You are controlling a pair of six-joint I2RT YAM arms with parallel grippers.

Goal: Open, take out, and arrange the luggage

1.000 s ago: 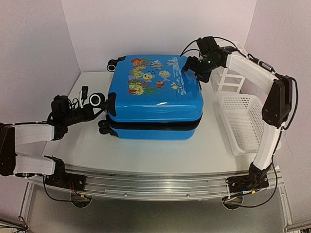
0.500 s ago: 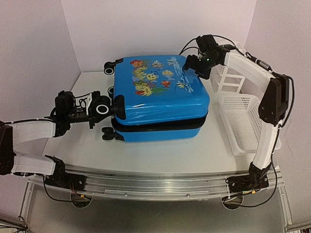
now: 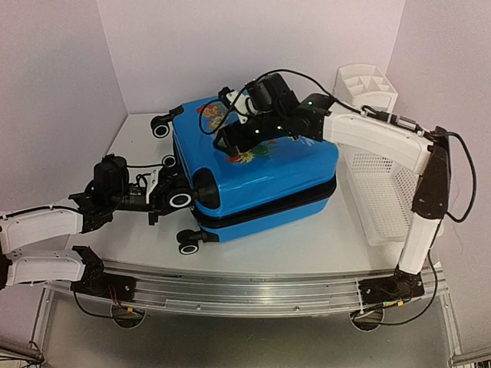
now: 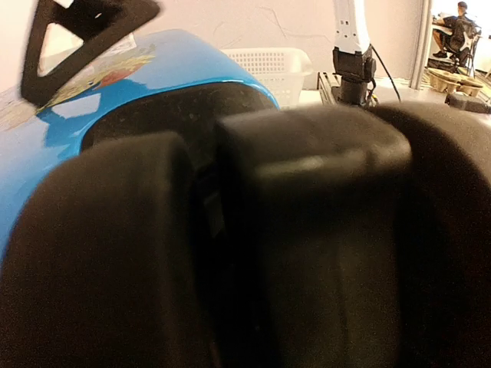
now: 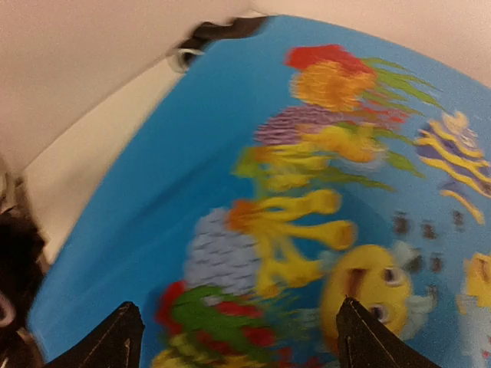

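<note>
Bright blue fish-print hard-shell suitcase (image 3: 280, 172) unopened: my left claw (image 3: 163, 198) shut, perhaps on its wheel (image 3: 181, 200); right claw (image 3: 230, 138) gapes empty; unzip next.

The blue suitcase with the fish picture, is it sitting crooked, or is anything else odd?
Yes. The bright blue hard-shell suitcase lies skewed on the white table, its sides at an angle to the front edge, zip band closed. The shut left gripper is at its near-left black-and-white wheel.

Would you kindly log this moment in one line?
left pincer shut at wheel | right pincer open over lid | luggage closed
</note>
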